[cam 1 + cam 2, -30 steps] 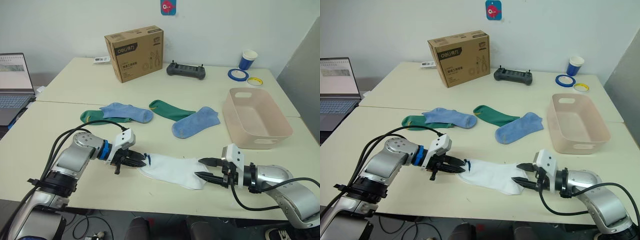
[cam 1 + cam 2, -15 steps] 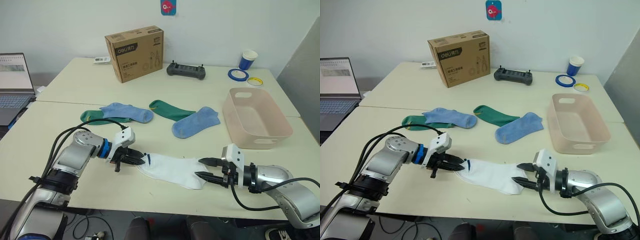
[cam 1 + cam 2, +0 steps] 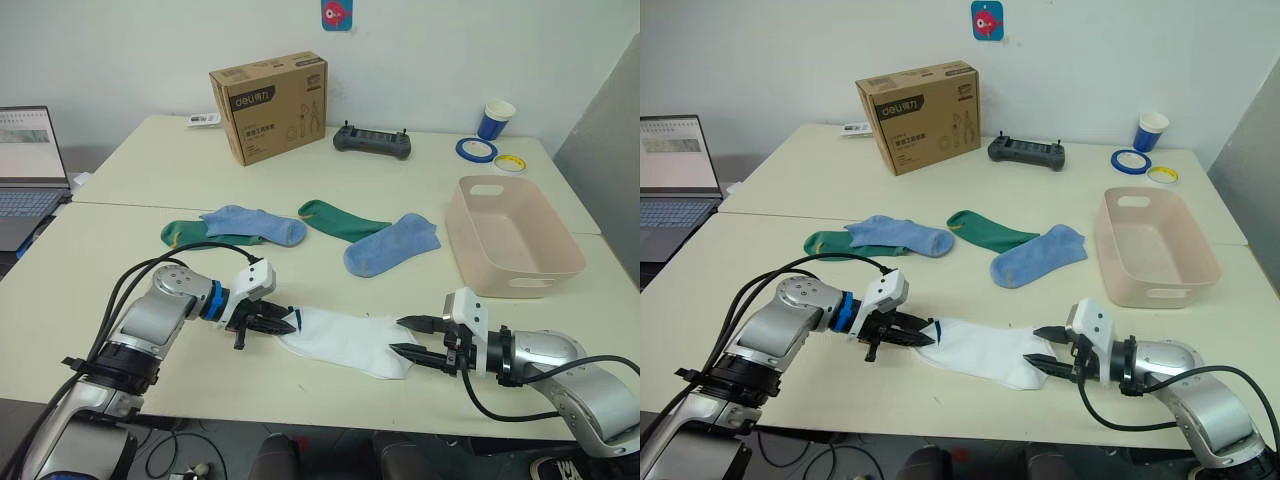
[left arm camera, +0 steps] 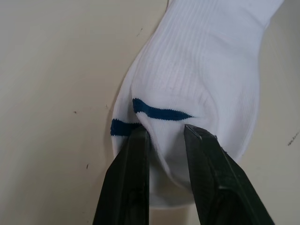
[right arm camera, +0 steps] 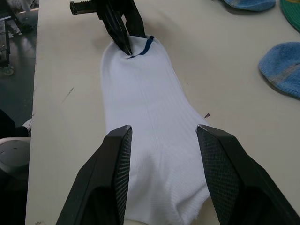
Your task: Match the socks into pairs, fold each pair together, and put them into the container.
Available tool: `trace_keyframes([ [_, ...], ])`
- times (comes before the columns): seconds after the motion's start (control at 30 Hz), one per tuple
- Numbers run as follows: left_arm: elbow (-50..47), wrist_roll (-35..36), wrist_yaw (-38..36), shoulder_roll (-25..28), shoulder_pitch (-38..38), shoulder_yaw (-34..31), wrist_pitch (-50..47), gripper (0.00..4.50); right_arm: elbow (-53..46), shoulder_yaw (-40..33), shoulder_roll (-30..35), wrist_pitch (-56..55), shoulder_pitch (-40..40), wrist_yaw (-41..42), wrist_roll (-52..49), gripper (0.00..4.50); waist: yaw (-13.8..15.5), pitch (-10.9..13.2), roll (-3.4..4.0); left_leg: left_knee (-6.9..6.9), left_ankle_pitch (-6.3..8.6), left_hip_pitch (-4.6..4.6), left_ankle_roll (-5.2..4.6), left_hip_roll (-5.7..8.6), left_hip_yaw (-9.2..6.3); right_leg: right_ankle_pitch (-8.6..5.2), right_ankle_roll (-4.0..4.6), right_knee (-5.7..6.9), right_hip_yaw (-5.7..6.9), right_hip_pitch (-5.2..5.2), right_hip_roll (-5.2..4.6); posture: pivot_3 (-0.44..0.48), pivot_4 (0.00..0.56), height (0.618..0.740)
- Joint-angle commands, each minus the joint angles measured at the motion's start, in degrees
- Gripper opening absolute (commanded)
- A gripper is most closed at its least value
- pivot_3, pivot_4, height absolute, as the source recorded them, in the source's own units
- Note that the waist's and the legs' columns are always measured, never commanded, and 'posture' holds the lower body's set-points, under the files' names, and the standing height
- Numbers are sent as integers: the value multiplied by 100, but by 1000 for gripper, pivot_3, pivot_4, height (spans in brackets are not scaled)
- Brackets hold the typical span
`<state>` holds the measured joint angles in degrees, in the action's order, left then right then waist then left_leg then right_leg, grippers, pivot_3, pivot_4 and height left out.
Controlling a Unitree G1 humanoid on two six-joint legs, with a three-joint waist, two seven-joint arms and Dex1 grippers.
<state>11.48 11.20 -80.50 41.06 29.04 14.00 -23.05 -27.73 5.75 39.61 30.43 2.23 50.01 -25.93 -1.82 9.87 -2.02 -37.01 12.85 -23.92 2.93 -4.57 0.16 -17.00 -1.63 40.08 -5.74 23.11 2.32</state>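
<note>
White socks (image 3: 345, 341): they lie flat on the table (image 3: 130, 190), stacked as one long shape near its front edge, well short of the container (image 3: 515, 240).
Long axis: it runs across the front of the table, from the blue-striped cuff on the robot's left to the toe on its right, so each tool sits at one end of it.
Left tool (image 3: 280, 322): nearly closed on the cuff; in the left wrist view a pinch of cuff fabric with the blue stripe stands between the two fingers (image 4: 206, 178).
Right tool (image 3: 412, 337): about half open, one finger on each side of the toe, the fabric between them but not pinched.
Nearer arm: the right tool is the closer one to the container, so the toe end leads that way.
Coming move: probably a fold along the long axis, cuff carried over toward the toe.
Other socks: two light blue socks (image 3: 390, 245) and two dark green socks (image 3: 340, 219) lie beyond the white socks, unpaired.
</note>
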Motion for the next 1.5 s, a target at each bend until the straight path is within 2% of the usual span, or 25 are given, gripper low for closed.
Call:
trace_keyframes([
  [0.03,-76,89,-38,-8,-24,-19,-36,27,-289,-78,54,-24,-8,18,-62,2362,0,0,0,0,0,0,0,0,0,0,0,0,0,0,0,0,150,740],
  [0.27,-97,238,-123,78,62,-146,-266,27,-271,-72,46,-45,13,28,-56,2362,0,0,0,0,0,0,0,0,0,0,0,0,0,0,0,0,150,740],
  [0.5,-468,904,-318,450,385,-493,-1408,27,-247,-123,18,-62,36,35,-110,2362,-4,1,-1,1,0,-1,0,0,-3,0,0,0,3,2,0,0,150,740],
  [0.67,-308,701,-278,583,337,-358,-1194,27,-198,-98,-7,-94,53,44,-93,2362,-2,0,1,1,0,0,0,0,-2,0,0,0,2,2,0,0,150,740],
  [1.0,-133,354,-2,226,167,0,-842,27,-235,-123,28,-66,12,48,-88,2362,1,0,0,1,0,0,0,0,-2,0,0,0,2,2,0,0,150,740],
  [1.5,-76,326,-25,196,256,-29,-783,27,168,108,77,-137,-59,-107,557,2362,0,0,0,0,0,0,0,0,-1,0,0,0,1,2,0,0,150,740],
])
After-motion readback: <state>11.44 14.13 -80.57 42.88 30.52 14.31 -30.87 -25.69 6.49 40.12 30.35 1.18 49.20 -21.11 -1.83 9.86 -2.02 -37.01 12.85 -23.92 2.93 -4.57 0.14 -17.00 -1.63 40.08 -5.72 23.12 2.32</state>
